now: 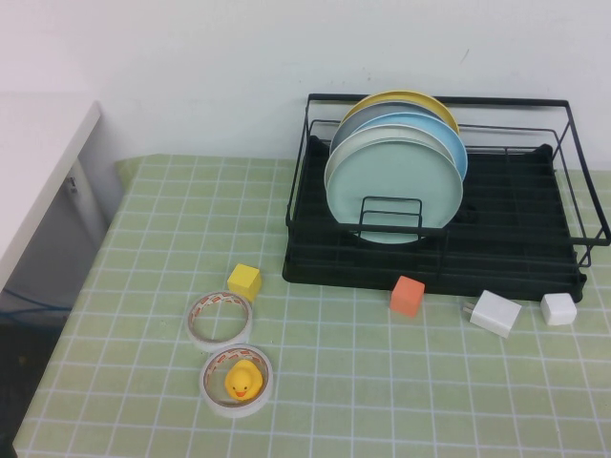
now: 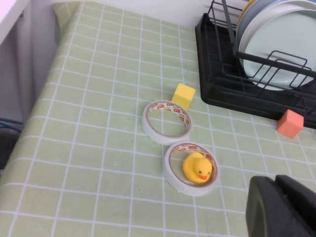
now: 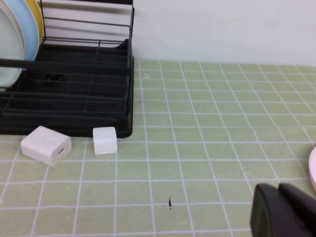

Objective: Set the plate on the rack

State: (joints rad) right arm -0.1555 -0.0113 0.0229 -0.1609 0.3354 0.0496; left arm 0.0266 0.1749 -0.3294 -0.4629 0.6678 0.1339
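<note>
The pale mint-green plate (image 1: 393, 186) stands upright at the front of the black wire rack (image 1: 520, 258), held by a divider, with a sky-blue plate (image 1: 441, 134), a grey one and a yellow one behind it. It also shows in the left wrist view (image 2: 276, 49). Neither arm shows in the high view. My left gripper (image 2: 281, 207) is shut and empty over the near table, beside the duck. My right gripper (image 3: 286, 212) is shut and empty over the table to the right of the rack (image 3: 74, 94).
Two tape rolls (image 1: 219, 319) lie at the near left, one holding a yellow duck (image 1: 242, 381). A yellow cube (image 1: 244, 281), an orange cube (image 1: 408, 295), a white charger (image 1: 495, 313) and a white cube (image 1: 558, 308) sit along the rack's front. A pale rim (image 3: 312, 170) shows at the right.
</note>
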